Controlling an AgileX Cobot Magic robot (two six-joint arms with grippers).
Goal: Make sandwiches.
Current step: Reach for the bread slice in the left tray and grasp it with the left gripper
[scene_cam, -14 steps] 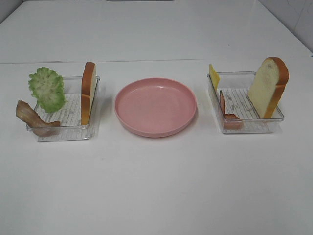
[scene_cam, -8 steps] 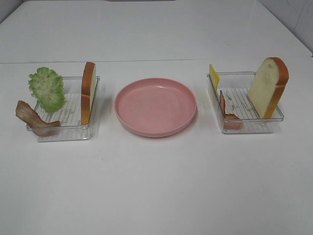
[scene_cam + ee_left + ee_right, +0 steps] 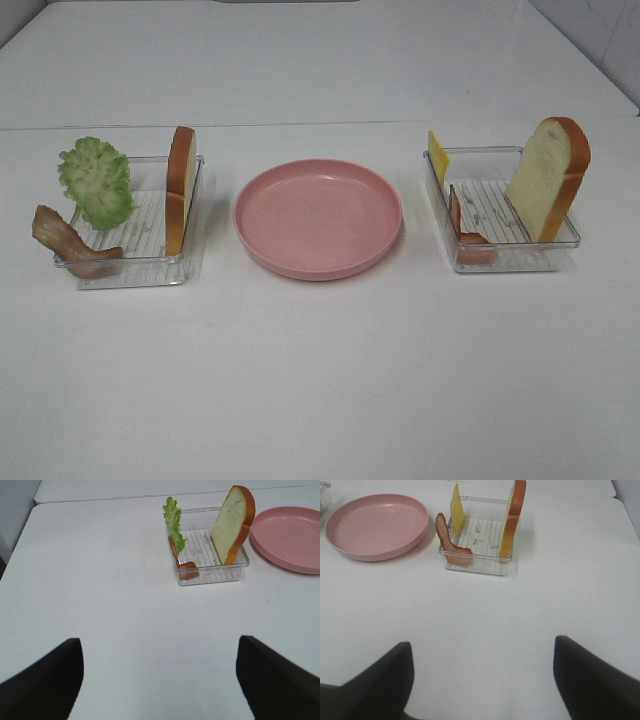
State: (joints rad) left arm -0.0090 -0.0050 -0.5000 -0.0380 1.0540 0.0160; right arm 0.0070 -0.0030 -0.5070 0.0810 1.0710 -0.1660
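No stacked sandwiches are in view, only their separate parts. The left clear tray (image 3: 130, 268) holds ruffled green lettuce (image 3: 97, 182), a brown bacon strip (image 3: 65, 240) and an upright bread slice (image 3: 180, 190). In the right clear tray (image 3: 510, 262) stand a yellow cheese square (image 3: 438, 157), a bacon strip (image 3: 465, 232) and a leaning bread slice (image 3: 548, 180). My left gripper (image 3: 159, 645) is open and empty, well short of its tray (image 3: 212, 575). My right gripper (image 3: 483, 642) is open too, back from its tray (image 3: 476, 565). Neither gripper shows in the exterior high view.
A round pink plate (image 3: 318, 218) sits between the two trays with nothing on it. White table (image 3: 320, 380) stretches from the trays to the near edge, and a seam crosses it behind the trays.
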